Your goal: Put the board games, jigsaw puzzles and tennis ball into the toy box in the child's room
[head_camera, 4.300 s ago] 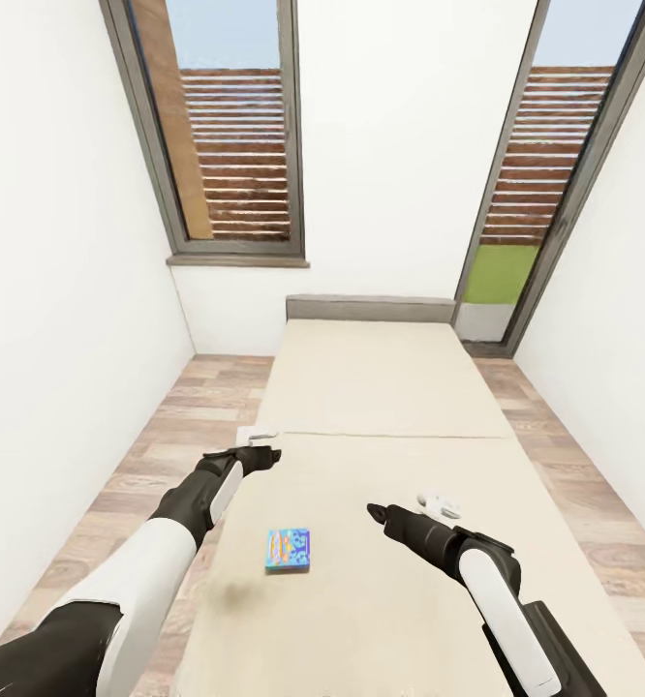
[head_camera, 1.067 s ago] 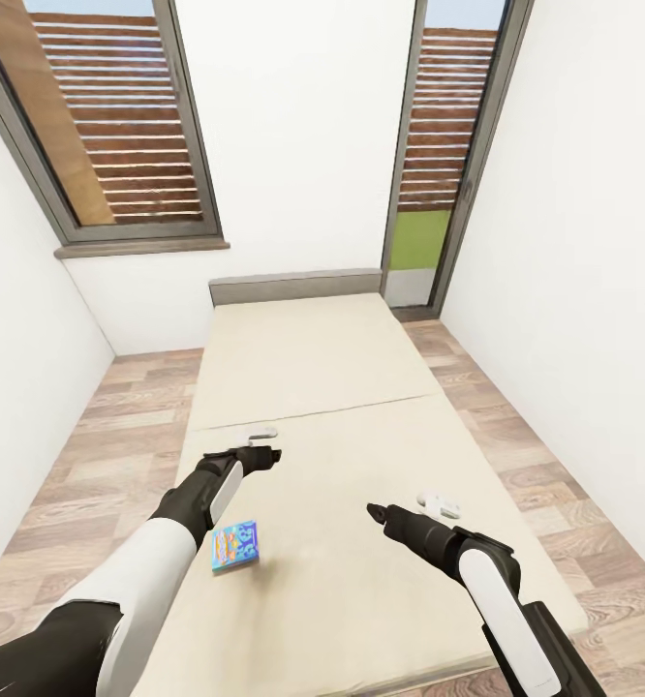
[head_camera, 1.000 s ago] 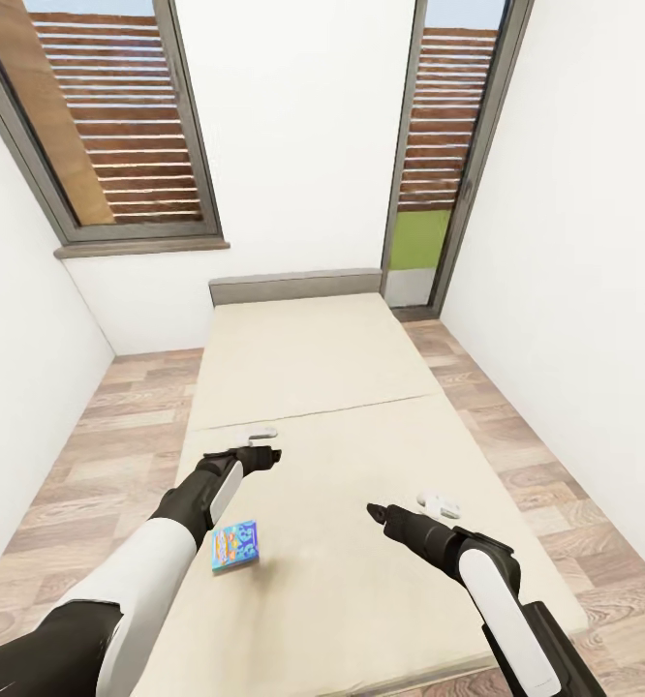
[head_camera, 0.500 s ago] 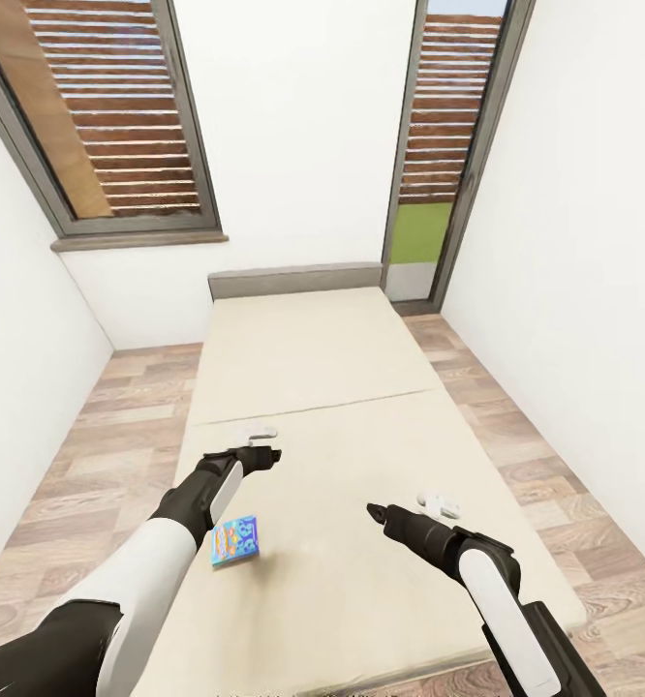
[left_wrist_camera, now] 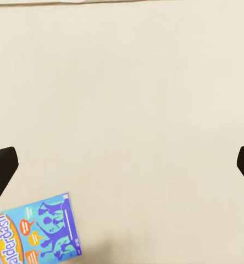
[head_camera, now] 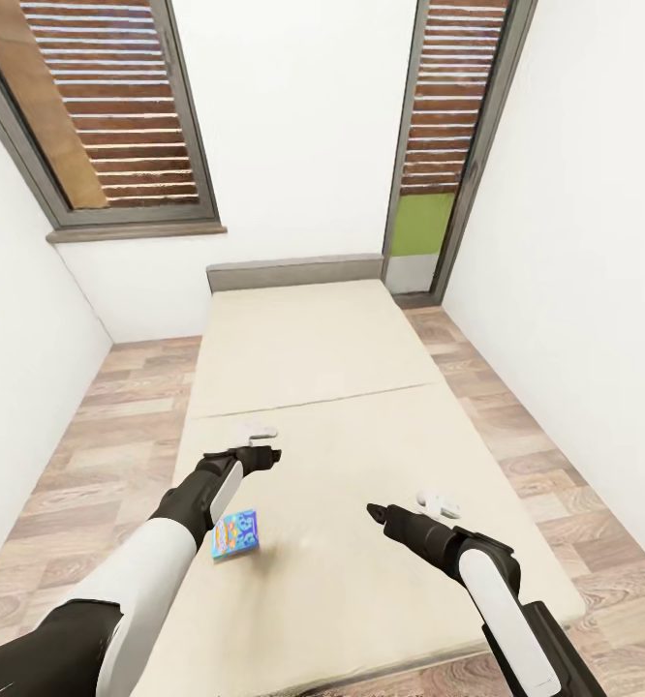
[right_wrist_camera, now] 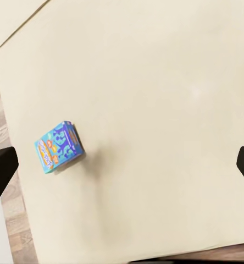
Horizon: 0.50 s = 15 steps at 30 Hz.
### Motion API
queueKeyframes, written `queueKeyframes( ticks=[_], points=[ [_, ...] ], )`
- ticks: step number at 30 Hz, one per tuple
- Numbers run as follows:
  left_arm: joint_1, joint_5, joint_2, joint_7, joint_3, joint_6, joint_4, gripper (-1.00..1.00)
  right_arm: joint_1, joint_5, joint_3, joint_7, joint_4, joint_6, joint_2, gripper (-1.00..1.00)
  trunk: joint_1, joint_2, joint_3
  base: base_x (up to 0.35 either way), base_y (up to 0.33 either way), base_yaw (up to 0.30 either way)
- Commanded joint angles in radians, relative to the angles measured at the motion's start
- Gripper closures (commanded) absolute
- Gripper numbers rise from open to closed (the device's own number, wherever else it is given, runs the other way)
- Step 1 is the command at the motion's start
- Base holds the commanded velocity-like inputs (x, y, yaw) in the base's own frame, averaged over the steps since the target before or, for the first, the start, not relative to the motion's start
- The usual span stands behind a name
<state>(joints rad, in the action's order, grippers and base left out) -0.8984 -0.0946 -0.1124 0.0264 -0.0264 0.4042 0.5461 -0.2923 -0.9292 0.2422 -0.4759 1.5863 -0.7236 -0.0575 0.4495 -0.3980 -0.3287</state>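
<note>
- A small flat blue board game box (head_camera: 235, 534) with orange-yellow cover art lies on the large plain beige bed (head_camera: 361, 455), near its left edge and toward the foot end; it also shows in the left wrist view (left_wrist_camera: 34, 231) and the right wrist view (right_wrist_camera: 58, 146).
- The left claw (head_camera: 255, 443) hangs over the mattress just beyond the box, its dark fingertips (left_wrist_camera: 1, 168) spread wide apart and holding nothing.
- The right claw (head_camera: 429, 503) hovers over the bed's right half, well apart from the box, also spread open and empty.
- A low grey headboard (head_camera: 293, 273) closes the far end.
- Wood-plank floor (head_camera: 90, 436) flanks the bed, with white walls and two tall windows (head_camera: 109, 106) with brown slats behind.
</note>
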Motion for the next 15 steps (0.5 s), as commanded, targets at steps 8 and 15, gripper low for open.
queueKeyframes(
  ticks=[8,15],
  points=[
    [0.000,-0.010,0.000,0.003,-0.003,0.005,0.002,-1.00,-0.002,-0.010,0.002,-0.010,0.001,0.000,-0.001,-1.00,0.001,-0.002,-0.015,0.000,0.000,0.028],
    [0.000,-0.010,0.000,0.003,-0.003,0.005,0.002,-1.00,-0.002,-0.010,0.002,-0.010,0.001,0.000,-0.001,-1.00,0.001,-0.002,-0.026,0.000,0.000,0.069]
  ],
)
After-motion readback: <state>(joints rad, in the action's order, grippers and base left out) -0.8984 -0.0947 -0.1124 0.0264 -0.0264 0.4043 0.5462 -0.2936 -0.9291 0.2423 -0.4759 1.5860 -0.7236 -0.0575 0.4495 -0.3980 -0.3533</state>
